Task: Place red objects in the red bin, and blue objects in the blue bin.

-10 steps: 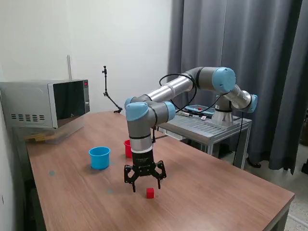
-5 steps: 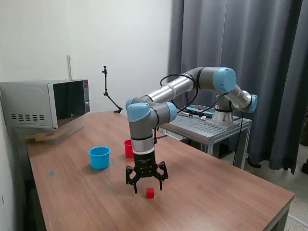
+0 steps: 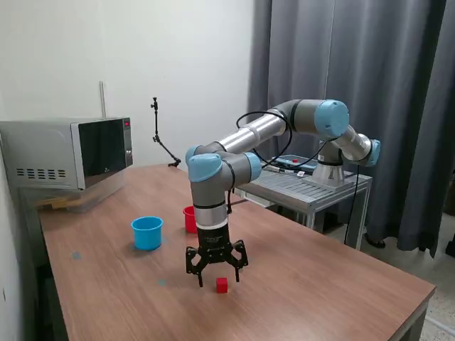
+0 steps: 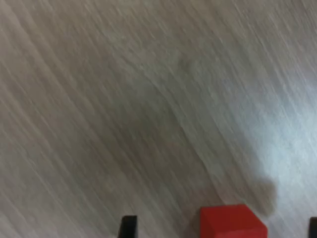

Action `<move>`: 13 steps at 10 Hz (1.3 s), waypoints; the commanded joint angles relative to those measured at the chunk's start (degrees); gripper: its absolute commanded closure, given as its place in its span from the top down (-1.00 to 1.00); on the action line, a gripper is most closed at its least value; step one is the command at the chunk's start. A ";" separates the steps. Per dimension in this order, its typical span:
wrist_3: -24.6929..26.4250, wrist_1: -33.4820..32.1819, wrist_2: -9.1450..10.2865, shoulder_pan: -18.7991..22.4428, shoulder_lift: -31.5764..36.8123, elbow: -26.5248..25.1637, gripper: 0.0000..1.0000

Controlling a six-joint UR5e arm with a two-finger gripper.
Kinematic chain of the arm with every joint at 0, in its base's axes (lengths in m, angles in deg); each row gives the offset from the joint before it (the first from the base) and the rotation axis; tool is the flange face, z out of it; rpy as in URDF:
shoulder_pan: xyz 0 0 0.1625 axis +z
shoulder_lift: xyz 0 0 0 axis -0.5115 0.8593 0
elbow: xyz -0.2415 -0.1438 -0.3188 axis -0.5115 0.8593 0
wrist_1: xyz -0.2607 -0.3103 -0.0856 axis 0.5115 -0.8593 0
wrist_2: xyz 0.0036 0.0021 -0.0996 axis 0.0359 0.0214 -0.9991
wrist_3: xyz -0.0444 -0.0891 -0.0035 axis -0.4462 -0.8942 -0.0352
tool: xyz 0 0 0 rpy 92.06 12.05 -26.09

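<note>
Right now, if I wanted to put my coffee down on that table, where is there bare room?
Bare wood lies between the microwave and the blue cup, and along the table's edge at the exterior view's right. It is crowded mid-table: the blue cup, red cup, gripper and red cube cluster there.

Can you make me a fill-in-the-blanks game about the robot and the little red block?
1. The small solid red cube lies on the brown wooden ____.
2. The gripper hangs over the cube with its fingers ____.
3. The round light blue plastic cup stands beside the round ____ plastic cup.

Missing words: table; open; red
</note>
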 commanded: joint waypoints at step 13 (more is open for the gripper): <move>8.15 -0.51 -0.78 -0.24 2.35 -0.21 -1.00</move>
